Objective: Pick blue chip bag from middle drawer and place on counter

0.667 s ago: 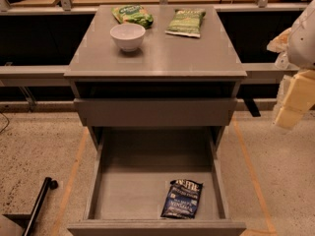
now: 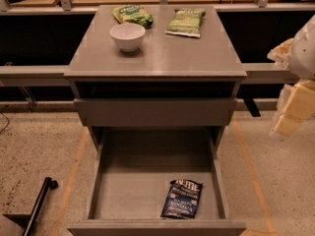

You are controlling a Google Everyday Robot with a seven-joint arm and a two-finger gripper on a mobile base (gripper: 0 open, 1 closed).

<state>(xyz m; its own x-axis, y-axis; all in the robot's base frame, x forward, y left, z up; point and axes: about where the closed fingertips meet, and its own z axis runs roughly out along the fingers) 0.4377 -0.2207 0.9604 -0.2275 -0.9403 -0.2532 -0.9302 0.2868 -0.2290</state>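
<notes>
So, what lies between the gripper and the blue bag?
In the camera view, the gripper hangs at the right edge, outside the drawer. Between it and the bag lie floor with an orange line and the drawer's right wall.

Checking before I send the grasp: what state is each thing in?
middle drawer: pulled open.
blue chip bag: lying flat on its floor, front right, ungrasped.
upper drawer front: shut.
white bowl: upright on the counter.
left green chip bag: lying at counter's back.
right green chip bag: lying at counter's back.
gripper: right of cabinet, apart from the bag.
</notes>
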